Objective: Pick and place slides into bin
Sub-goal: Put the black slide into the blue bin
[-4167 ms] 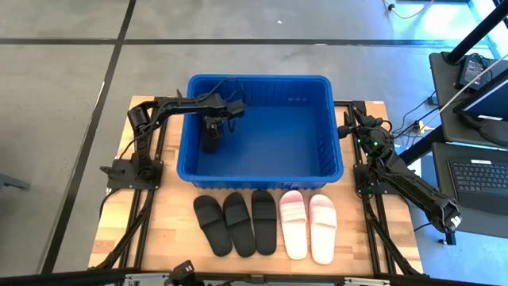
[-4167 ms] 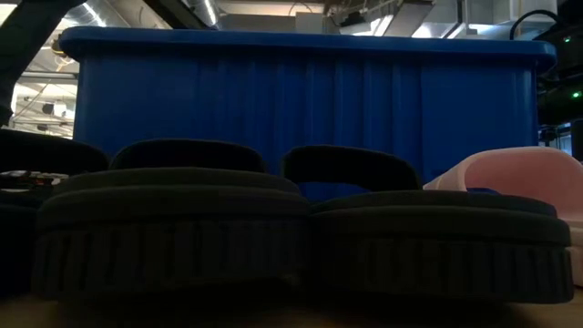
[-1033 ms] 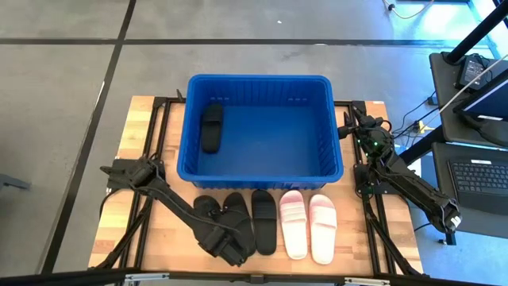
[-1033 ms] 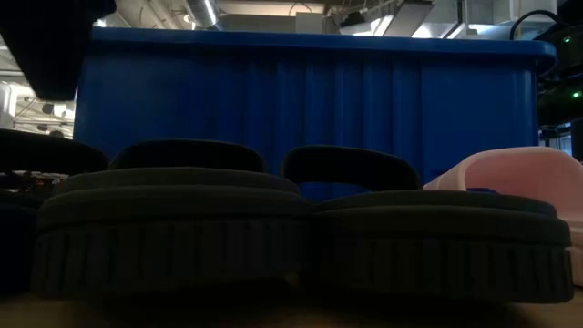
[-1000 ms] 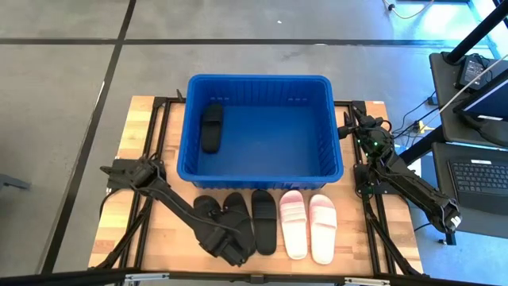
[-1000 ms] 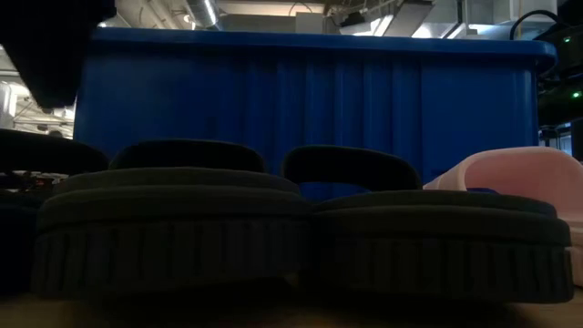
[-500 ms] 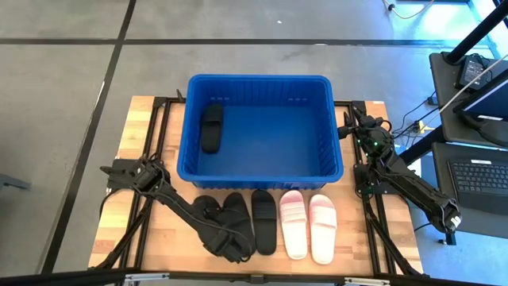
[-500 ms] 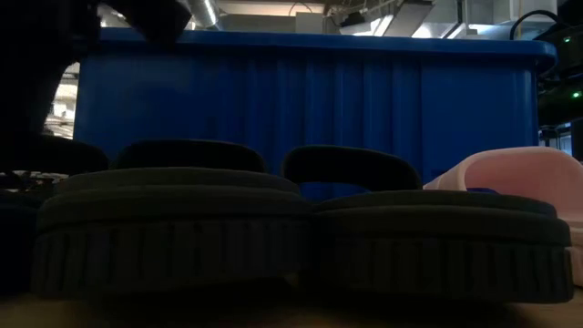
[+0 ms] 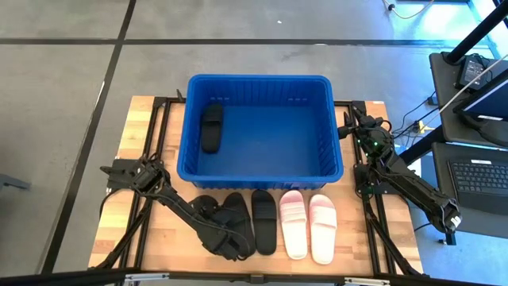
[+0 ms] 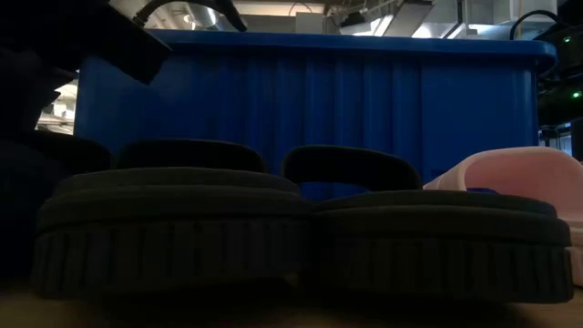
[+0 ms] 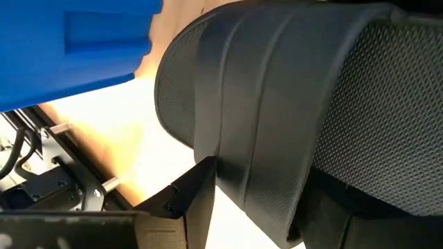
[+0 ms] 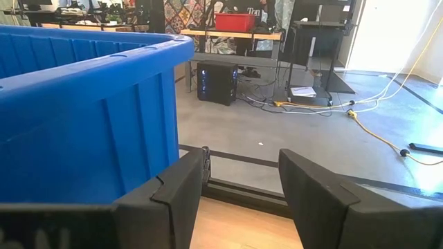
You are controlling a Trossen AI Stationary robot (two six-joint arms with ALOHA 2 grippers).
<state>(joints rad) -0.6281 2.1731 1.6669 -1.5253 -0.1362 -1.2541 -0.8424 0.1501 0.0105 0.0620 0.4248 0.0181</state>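
Three black slides (image 9: 264,222) and two pale pink slides (image 9: 308,226) lie side by side on the wooden table, in front of the blue bin (image 9: 258,79). A fourth black slide (image 9: 211,127) lies in the bin's far left corner. My left gripper (image 9: 225,242) is low over the strap of the leftmost black slide (image 9: 206,210). It is open, one finger on each side of that slide's wide strap (image 11: 256,124). My right gripper (image 9: 349,127) is open and empty beside the bin's right wall (image 12: 83,104). My left gripper's fingers (image 11: 197,200) stand on either side of the leftmost black slide's strap, coming from above and from the table's left. The strap fills the gap between them. I cannot tell whether they touch it. The slide lies flat on the table.
The bin fills the table's far middle. In the low view the black slides (image 10: 173,228) and a pink slide (image 10: 528,178) stand in front of the bin's near wall (image 10: 301,100). Arm frames run along both table sides. Desks with laptops stand at the right, beyond the table.
My left gripper has gone down and toward the near edge, onto the leftmost black slide. In the low view its dark arm has sunk lower at the left. The slides have stayed where they were.
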